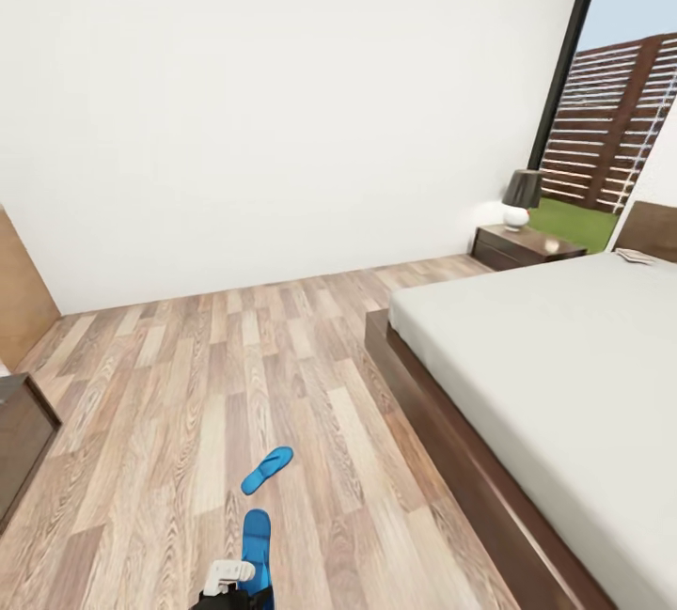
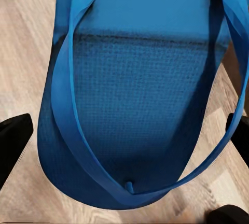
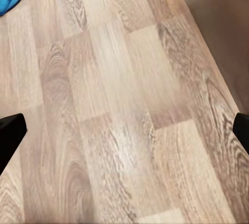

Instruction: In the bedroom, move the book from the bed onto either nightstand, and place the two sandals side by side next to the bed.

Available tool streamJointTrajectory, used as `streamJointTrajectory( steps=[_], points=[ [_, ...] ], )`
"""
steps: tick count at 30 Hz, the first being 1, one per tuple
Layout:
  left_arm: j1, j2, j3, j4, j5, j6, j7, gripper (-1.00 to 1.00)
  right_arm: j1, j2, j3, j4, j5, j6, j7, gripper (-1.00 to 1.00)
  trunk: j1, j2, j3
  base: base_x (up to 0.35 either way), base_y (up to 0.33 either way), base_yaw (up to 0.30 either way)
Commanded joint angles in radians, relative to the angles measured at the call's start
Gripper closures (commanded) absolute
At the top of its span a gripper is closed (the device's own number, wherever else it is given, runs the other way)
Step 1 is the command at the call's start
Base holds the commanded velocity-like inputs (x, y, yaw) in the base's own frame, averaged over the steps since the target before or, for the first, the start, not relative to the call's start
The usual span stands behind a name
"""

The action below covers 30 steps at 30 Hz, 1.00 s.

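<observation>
Left end effector (image 1: 228,582) sat at the bottom edge of the head view, low over the plank floor (image 1: 169,422), directly at the near sandal (image 1: 256,549), which pointed away from the robot. In the left wrist view that sandal (image 2: 140,105) lay between the dark fingertips (image 2: 13,141), fingers set wide on either side of the sole; contact could not be told. Right end effector (image 3: 124,130) hung over bare floor (image 3: 119,110), fingers wide apart and holding nothing, a blue sandal tip (image 3: 9,2) at the frame corner. Second sandal (image 1: 267,469) lay just beyond the first, angled toward the bed (image 1: 555,384), well apart from its frame. Farther off, a small flat item, possibly the book (image 1: 637,258), rested on the mattress near the headboard. Nightstand (image 1: 523,245) stood beside the bed's head, carrying a lamp (image 1: 520,198)
</observation>
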Motion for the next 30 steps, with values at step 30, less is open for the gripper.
streamJointTrajectory(
  steps=[30],
  points=[
    [-0.001, 0.0, -0.009, 0.0, 0.006, -0.004, -0.002, 1.0, -0.001, 0.0, -0.002, 0.0, -0.008, 0.0, 0.007, -1.0, 0.0, 0.0, -0.001, 0.002, -0.001, 0.284]
  ],
)
